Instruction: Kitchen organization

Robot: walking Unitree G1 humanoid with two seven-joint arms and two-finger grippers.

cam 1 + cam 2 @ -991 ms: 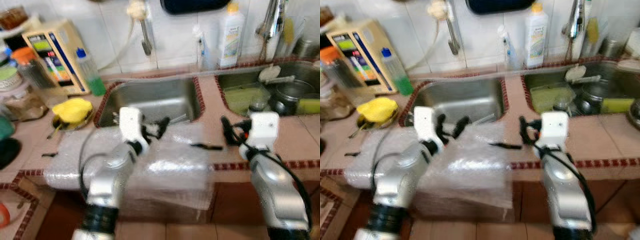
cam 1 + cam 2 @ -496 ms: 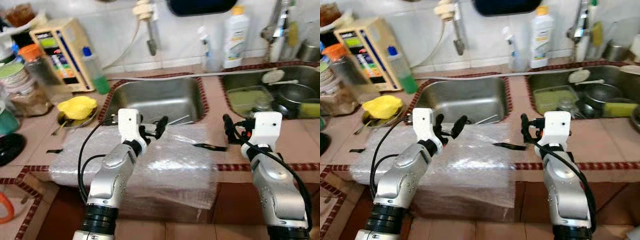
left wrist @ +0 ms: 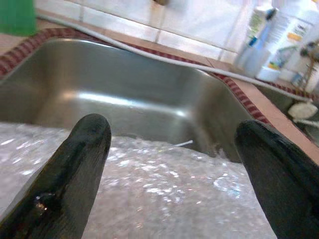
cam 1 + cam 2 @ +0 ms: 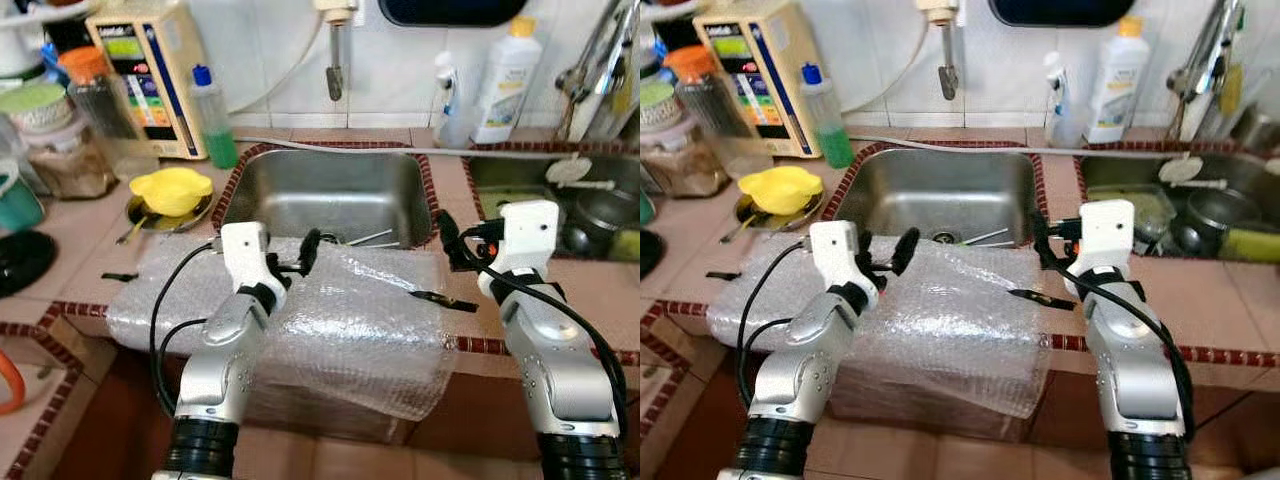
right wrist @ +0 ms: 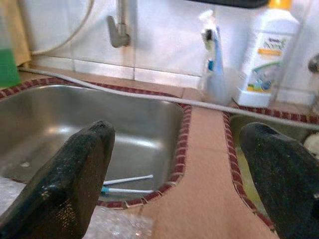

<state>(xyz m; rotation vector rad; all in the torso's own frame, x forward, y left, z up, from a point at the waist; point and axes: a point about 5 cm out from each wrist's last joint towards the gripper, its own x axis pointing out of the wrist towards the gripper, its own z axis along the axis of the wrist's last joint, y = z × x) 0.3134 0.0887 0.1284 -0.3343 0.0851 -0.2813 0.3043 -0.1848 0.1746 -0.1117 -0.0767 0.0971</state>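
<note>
Grippers poised over a bubble-wrapped counter edge before the sink.

Head views: bubble wrap point(image 4: 340, 320) lies spread on the tiled counter point(image 4: 70, 280) and hangs over its front edge, just in front of the steel sink point(image 4: 335, 195); the left gripper point(image 4: 290, 262) hovers spread wide above the wrap, the right gripper point(image 4: 452, 243) hangs beside the sink's corner, near a strip of black tape at the wrap's edge.
Left wrist view: both black fingers point(image 3: 75, 164) stand far apart, empty, over the wrap point(image 3: 164, 189).
Right wrist view: fingers point(image 5: 75, 179) wide apart, empty, facing the sink point(image 5: 89, 124) and a white bottle point(image 5: 266, 55).
</note>
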